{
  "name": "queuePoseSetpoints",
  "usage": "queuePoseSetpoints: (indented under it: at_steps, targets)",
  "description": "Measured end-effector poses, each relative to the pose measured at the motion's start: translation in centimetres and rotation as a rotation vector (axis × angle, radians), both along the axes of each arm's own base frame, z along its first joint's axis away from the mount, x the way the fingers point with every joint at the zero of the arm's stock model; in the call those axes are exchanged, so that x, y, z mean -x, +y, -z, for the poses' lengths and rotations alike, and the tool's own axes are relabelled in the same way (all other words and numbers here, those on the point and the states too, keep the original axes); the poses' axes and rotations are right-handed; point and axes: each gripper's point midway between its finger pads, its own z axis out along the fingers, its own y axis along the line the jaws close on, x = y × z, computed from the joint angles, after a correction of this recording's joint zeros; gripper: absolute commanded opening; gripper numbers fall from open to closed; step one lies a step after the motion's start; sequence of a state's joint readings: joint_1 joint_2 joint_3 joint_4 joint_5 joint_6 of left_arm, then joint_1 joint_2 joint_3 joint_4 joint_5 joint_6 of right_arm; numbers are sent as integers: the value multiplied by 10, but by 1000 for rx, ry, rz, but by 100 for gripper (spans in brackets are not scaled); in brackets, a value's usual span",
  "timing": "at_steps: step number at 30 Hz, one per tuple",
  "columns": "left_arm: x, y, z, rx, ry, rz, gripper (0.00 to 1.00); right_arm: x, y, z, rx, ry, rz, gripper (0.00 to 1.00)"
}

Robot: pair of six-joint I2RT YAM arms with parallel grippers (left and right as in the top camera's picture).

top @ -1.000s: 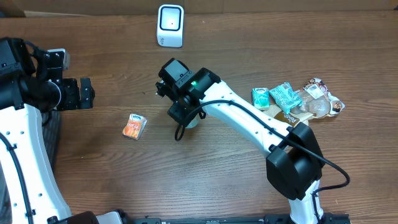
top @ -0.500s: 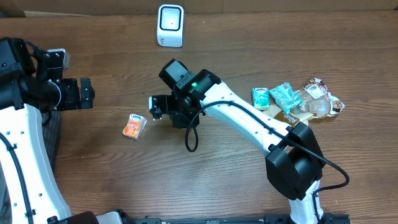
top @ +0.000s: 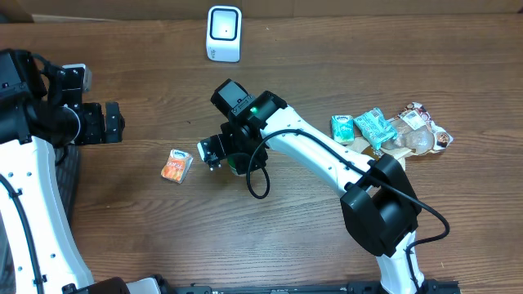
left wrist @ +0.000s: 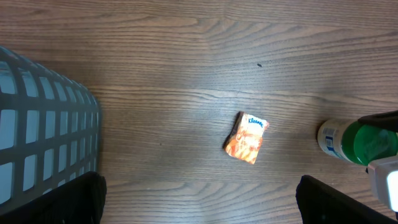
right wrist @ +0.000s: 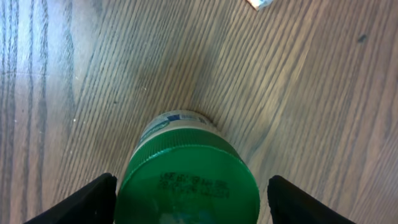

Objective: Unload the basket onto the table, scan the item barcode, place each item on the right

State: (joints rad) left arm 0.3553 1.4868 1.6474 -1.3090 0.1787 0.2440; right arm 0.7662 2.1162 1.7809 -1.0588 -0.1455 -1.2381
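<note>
green-capped bottle (right wrist: 186, 165) lies on the worktop (top: 368, 49) between the right gripper's (right wrist: 189, 199) spread jaws; left gripper's (left wrist: 199, 199) jaws spread wide near the basket (left wrist: 43, 124).

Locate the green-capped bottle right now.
In the overhead view the green-capped bottle is mid-table inside the right gripper, with the orange tissue pack just to its left and the white scanner at the far edge.

Wooden table (top: 327, 245): scanner (top: 224, 33) at the far edge, tissue pack (top: 176, 165) and bottle (left wrist: 351, 142) left of middle, packets (top: 384, 131) toward the right edge, basket (left wrist: 37, 124) at the left edge.
</note>
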Motion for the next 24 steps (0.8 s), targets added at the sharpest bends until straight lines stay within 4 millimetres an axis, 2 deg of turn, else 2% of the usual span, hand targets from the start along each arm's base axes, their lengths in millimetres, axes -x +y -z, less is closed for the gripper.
queuePoseSetpoints:
  at_steps: [5, 8, 11, 16, 18, 24]
  targets:
    - [0, 0, 0, 0, 0, 0, 100, 1, 0, 0, -2, 11, 23, 100]
    - [0, 0, 0, 0, 0, 0, 100, 0, 1, -2, -10, 35, 121, 100]
    - [0, 0, 0, 0, 1, 0, 100, -10, 6, -18, -38, 46, 301, 100]
    - [0, 0, 0, 0, 0, 0, 100, -25, 12, -72, -128, 106, 713, 100]
    - [0, 0, 0, 0, 0, 0, 99, -24, 10, -85, -137, 138, 820, 100]
    - [0, 0, 0, 0, 0, 0, 100, -9, -2, -82, -80, 220, 977, 99]
